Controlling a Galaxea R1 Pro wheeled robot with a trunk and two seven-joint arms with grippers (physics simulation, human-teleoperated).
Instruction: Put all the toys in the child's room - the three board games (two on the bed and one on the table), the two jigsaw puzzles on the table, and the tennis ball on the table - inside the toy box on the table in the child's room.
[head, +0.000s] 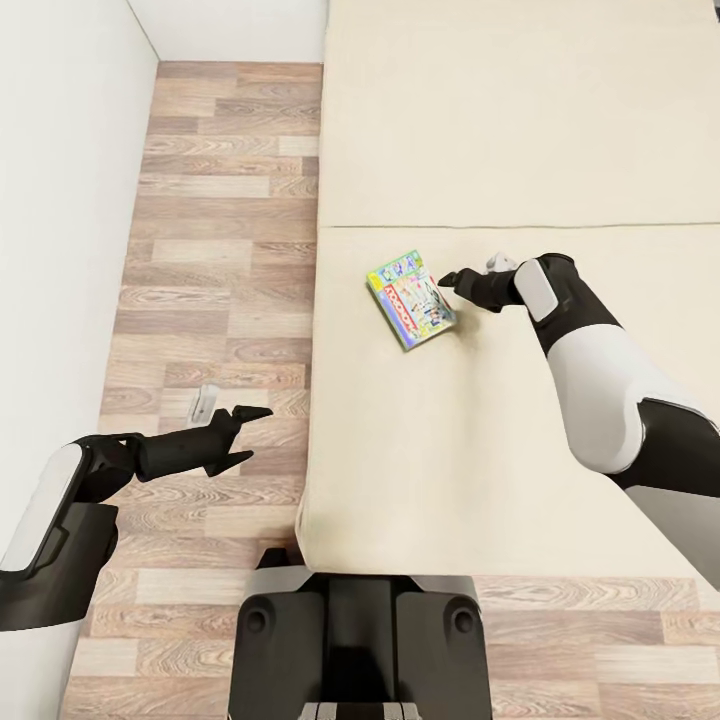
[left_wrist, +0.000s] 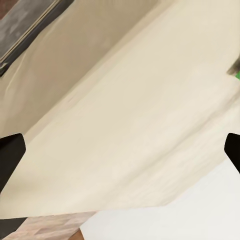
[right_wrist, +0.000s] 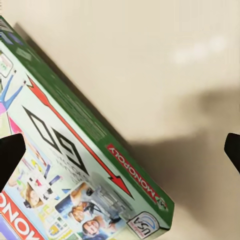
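The right fingers (head: 447, 281) are hanging spread apart and grasping nothing, their tips just beside the right edge of the Monopoly board game (head: 411, 298), which is lying flat on the bed (head: 520, 130), roughly midway along it and nearer its left edge. In the right wrist view the box's (right_wrist: 75, 165) green side and red Monopoly lettering are showing close up. The left fingers (head: 252, 435) are also spread apart and empty, hovering over the wood-plank floor (head: 220, 200) beside the bed's left edge.
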